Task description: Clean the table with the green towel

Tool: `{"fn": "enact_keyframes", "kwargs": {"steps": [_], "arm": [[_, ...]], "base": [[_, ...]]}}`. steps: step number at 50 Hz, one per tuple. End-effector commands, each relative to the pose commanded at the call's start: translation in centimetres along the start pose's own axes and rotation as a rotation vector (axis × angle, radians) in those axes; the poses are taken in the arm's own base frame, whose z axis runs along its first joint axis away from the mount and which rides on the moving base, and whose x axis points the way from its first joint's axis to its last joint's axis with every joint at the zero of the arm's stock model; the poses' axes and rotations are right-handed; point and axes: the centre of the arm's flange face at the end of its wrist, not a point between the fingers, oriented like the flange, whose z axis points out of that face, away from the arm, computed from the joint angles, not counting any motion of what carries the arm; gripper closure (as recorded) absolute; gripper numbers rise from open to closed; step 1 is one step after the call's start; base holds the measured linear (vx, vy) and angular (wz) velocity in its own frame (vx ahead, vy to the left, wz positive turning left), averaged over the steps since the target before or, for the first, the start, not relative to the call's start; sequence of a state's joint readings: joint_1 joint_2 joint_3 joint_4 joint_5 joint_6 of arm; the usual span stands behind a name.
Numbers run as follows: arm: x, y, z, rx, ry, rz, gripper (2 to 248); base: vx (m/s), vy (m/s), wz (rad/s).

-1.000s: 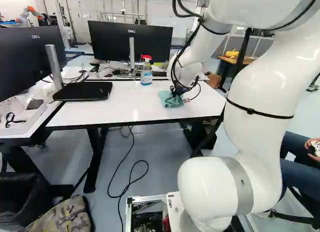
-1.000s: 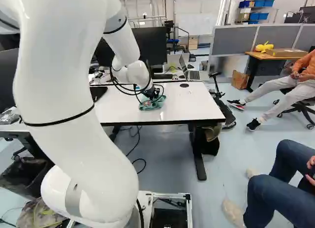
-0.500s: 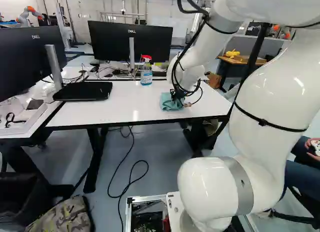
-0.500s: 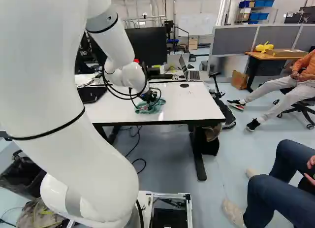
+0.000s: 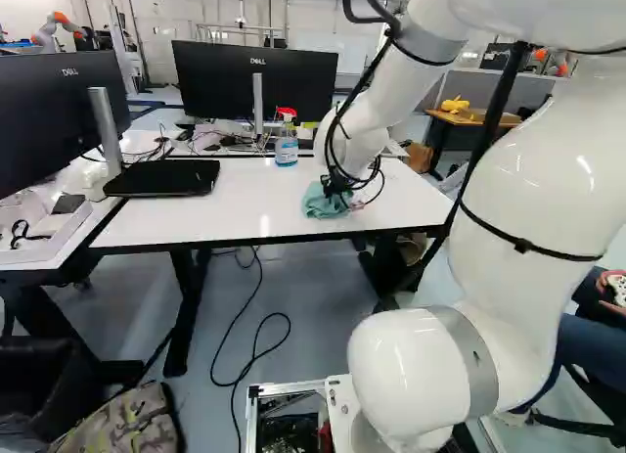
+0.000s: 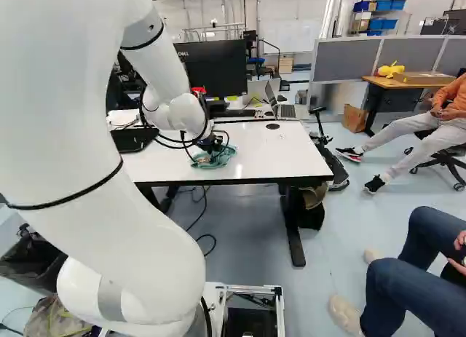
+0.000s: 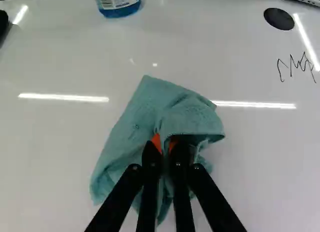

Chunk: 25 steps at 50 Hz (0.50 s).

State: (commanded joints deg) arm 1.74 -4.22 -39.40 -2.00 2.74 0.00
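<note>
Left base view: the green towel is shifted a bit leftward along the white table compared with half a second ago, pinched between both fingers of the gripper, so yeah, a wiping stroke is probably being made. The black scribble isn't covered, though. Counted: one towel, one table under the towel, one gripper, one scribble, one spray bottle, two monitors.

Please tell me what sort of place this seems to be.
Probably a robotics lab with office furniture: another robot stands at the far left of the left base view, a black monitor stands beyond the white table, and grey partitions show at the right of the right base view.
</note>
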Motion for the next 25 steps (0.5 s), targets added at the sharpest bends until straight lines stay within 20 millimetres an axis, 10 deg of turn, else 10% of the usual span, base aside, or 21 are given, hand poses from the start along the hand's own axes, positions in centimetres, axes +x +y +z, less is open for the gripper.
{"fn": "enact_keyframes", "kwargs": {"steps": [25], "arm": [[3.3, 1.7, 2.6, -0.020, 0.010, 0.025, 216]], "base": [[0.000, 0.000, 0.000]]}}
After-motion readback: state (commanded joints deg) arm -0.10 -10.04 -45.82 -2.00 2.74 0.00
